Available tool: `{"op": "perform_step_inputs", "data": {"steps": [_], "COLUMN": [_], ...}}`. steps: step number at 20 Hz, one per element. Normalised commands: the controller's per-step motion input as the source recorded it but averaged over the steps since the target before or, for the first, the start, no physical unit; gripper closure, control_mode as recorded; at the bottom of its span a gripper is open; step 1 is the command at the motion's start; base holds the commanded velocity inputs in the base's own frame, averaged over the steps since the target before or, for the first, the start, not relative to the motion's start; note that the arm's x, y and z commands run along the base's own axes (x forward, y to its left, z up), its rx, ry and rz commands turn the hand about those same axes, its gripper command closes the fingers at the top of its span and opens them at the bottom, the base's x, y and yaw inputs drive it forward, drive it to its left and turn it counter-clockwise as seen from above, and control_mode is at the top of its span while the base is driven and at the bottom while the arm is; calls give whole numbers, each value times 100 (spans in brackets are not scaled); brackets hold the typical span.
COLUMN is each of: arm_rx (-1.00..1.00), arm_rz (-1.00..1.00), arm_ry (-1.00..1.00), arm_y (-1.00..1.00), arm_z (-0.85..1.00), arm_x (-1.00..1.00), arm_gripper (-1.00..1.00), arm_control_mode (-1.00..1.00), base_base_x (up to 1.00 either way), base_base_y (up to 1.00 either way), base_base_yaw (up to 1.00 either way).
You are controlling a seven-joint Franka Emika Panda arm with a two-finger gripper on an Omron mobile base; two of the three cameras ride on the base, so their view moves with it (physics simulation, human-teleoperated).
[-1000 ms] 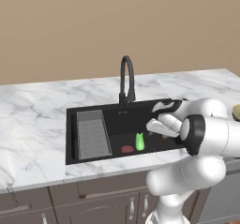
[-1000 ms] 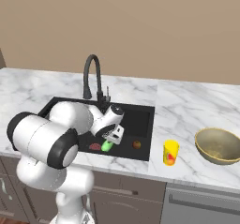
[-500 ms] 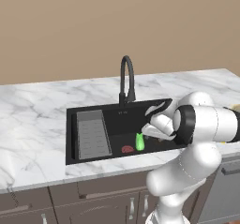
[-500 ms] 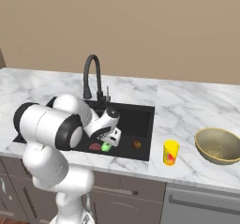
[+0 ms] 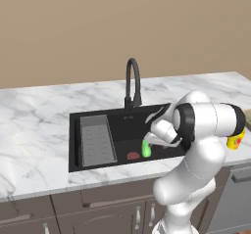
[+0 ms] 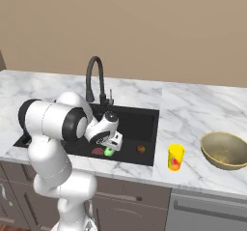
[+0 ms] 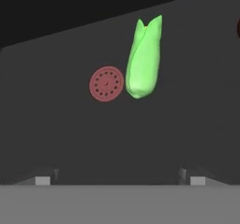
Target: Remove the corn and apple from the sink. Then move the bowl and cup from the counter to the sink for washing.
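Spanning the scene, the counter [image 6: 193, 109] carries the bowl [image 6: 225, 150] at its right end and the cup [image 6: 175, 157] between bowl and basin, both untouched. Set into it, the sink [image 5: 98, 123] holds the corn [image 7: 143, 59], the apple [image 6: 140, 149] and a flat red drain disc [image 7: 106, 84].

Compared with a second ago, the elbow has risen and swung slightly toward the sink; the hand has stayed at about the same height over the corn. The corn, apple, cup and bowl have not shifted over that interval.

The gripper [image 6: 112, 144] hangs just above the corn with its jaws spread to full width and nothing between them. In the hand view the cob lies ahead of the fingertips [image 7: 43, 181], slightly right of centre, its pointed tips away from the hand, the red disc just beside it on the left. The apple lies apart to the right in the basin.

Judgement: the approach to the first item is under way; no removal is done. The descent should centre on the cob, clear of the disc.
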Motion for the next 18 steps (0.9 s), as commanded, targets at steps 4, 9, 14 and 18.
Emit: {"op": "perform_step_inputs", "data": {"steps": [4, 9, 14, 18], "arm_rx": [0, 0, -1, -2], "arm_rz": [0, 0, 0, 0], "arm_ry": [0, 0, 0, 0], "arm_y": [2, 1, 0, 0], "arm_z": [-19, -18, -19, -18], "arm_x": [9, 11, 13, 11], "arm_gripper": [-100, -100, -100, -100], "arm_control_mode": [-100, -100, -100, -100], "base_base_x": [0, 0, 0, 0], "base_base_y": [0, 0, 0, 0], "base_base_yaw": [0, 0, 0, 0]}}
